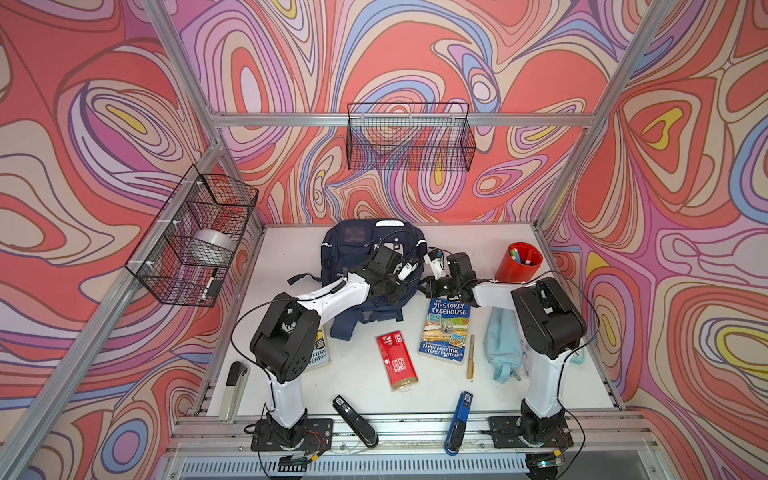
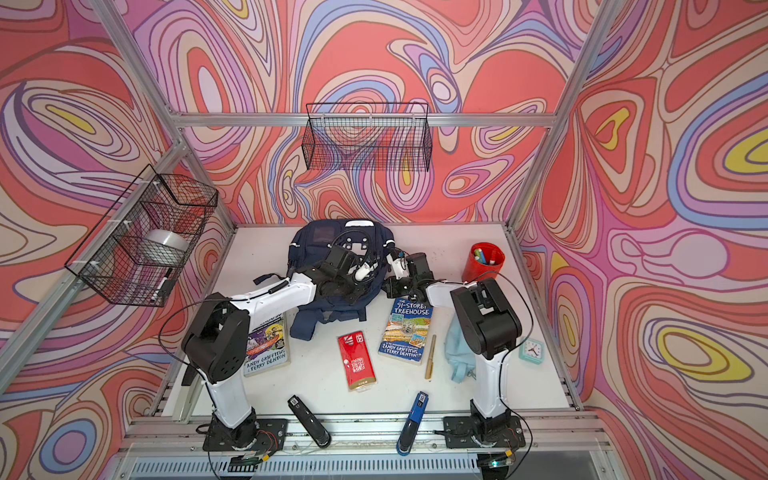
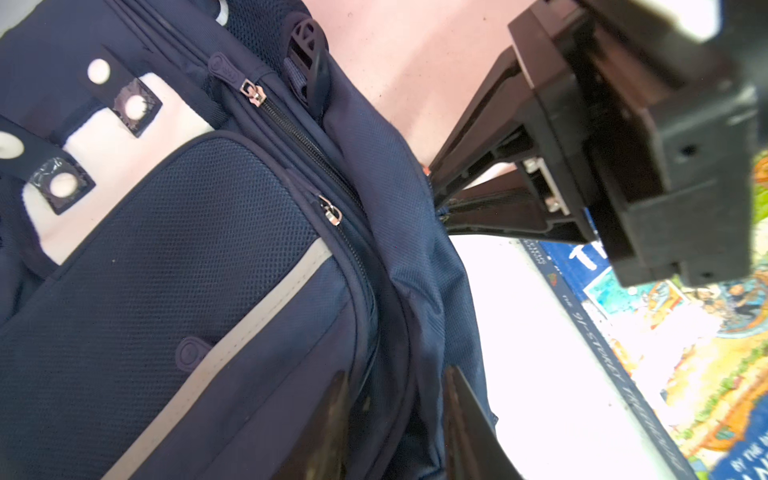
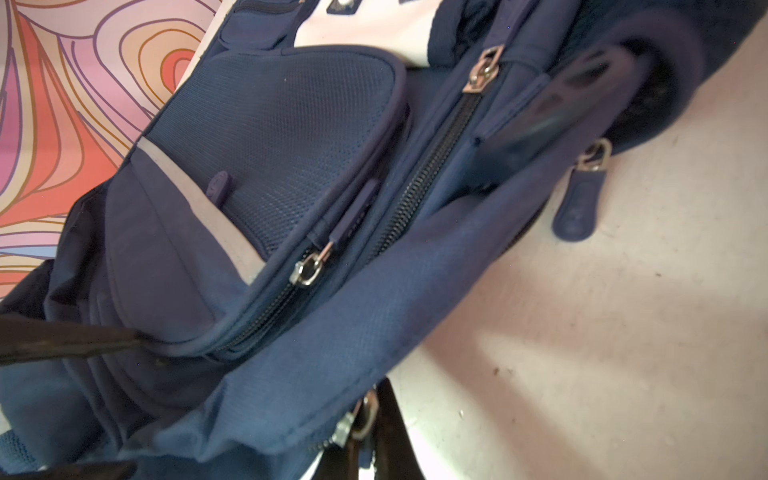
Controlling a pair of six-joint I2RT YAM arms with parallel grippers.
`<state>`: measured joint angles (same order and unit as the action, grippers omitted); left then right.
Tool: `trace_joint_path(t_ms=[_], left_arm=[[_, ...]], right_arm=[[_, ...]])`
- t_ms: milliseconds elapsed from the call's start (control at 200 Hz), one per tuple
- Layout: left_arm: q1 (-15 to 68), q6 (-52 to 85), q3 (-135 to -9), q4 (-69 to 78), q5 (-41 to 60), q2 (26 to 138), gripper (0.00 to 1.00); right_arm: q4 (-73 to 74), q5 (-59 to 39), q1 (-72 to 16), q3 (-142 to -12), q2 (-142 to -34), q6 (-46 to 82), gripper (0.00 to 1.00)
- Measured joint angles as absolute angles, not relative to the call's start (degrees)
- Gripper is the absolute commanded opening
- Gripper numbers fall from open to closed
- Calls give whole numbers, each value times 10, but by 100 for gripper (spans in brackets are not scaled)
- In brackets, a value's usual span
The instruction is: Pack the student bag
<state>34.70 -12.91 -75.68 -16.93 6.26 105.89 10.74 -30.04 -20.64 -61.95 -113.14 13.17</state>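
The left arm (image 1: 328, 297) and right arm (image 1: 494, 293) are showing white shells between boxy black joints. Thin black cables (image 1: 336, 286) are looping alongside.

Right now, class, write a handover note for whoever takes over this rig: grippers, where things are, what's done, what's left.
Left gripper: jaws part open astride the bag's side fold; grip unclear.
Right gripper: shut on a zip pull at the bag's side.
Bag lies at the back of the table; book, red packet, pen and pouch lie in front, unpacked.
Done: zip pull gripped; zips in view look shut.
Left: open the bag, pack the things.
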Motion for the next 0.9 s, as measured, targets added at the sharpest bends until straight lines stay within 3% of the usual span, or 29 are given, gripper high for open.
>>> trace_joint_path(t_ms=[130, 260, 321, 386, 411, 466, 536, 581, 616, 676, 897], left_arm=[[352, -137, -738, -159, 62, 1057, 47], [353, -143, -724, -159, 59, 1053, 46], [356, -150, -733, -172, 44, 1058, 41], [361, -154, -745, -180, 26, 1068, 24], [363, -156, -747, -180, 22, 1072, 21], [364, -159, -747, -180, 13, 1077, 28], [364, -162, -747, -180, 5, 1082, 47], [366, -166, -748, -182, 0, 1086, 48], [368, -166, -750, -183, -6, 1089, 40], [370, -168, -752, -184, -14, 1094, 1], [357, -150, -754, -187, 12, 1073, 0]], right_arm=[[107, -300, -207, -620, -1132, 131, 0], [107, -300, -207, -620, -1132, 131, 0], [107, -300, -207, -620, -1132, 131, 0], [107, -299, -207, -620, -1132, 131, 0], [107, -299, -207, -620, -1132, 131, 0], [107, -300, -207, -620, -1132, 131, 0], [107, -300, -207, -620, -1132, 131, 0], [107, -300, -207, -620, -1132, 132, 0], [107, -300, -207, -620, -1132, 132, 0], [107, -301, -207, -620, -1132, 132, 0], [109, -291, -207, -620, -1132, 121, 0]])
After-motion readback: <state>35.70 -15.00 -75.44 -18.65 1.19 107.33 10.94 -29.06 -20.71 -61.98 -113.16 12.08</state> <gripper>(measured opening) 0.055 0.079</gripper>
